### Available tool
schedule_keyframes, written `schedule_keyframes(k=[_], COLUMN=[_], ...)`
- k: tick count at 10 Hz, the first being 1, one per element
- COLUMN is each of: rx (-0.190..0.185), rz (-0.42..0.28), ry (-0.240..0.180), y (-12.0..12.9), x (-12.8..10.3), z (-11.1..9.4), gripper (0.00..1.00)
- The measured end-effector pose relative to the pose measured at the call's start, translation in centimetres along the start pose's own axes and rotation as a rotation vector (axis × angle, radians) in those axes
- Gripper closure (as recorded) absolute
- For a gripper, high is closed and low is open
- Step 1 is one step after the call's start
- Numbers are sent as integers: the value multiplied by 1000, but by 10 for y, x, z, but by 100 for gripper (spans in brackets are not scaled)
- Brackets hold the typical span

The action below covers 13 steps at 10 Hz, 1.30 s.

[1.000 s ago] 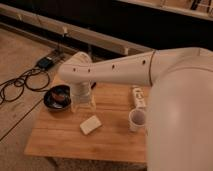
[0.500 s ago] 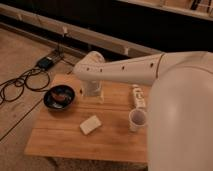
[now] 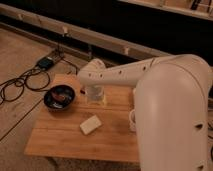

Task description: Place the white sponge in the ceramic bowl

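Note:
The white sponge point(image 3: 90, 124), a small cream foam block, lies on the wooden table point(image 3: 60, 140) near its middle front. The ceramic bowl point(image 3: 59, 97), dark and glossy with a reddish-brown inside, sits at the table's left. My gripper point(image 3: 94, 96) hangs from the white arm over the table's back middle, just right of the bowl and behind the sponge, apart from both.
A white cup point(image 3: 133, 119) shows partly at the arm's edge on the table's right. Black cables point(image 3: 20, 82) and a power adapter point(image 3: 46, 62) lie on the floor at left. A dark wall with a rail runs behind.
The arm and gripper have moved lower and shifted a little, staying just right of the bowl. The sponge and bowl have not moved.

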State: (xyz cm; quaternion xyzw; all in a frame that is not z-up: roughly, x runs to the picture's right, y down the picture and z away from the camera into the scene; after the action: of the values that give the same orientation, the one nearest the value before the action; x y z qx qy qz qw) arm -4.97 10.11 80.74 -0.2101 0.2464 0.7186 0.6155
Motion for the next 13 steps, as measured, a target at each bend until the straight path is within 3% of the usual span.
schedule_keyframes(k=[5, 8, 13], rx=[-5, -32, -48], rz=[34, 57, 37], ry=[55, 78, 140], y=[-10, -14, -16], x=[-5, -6, 19], z=[21, 44, 79], gripper=[35, 35, 35])
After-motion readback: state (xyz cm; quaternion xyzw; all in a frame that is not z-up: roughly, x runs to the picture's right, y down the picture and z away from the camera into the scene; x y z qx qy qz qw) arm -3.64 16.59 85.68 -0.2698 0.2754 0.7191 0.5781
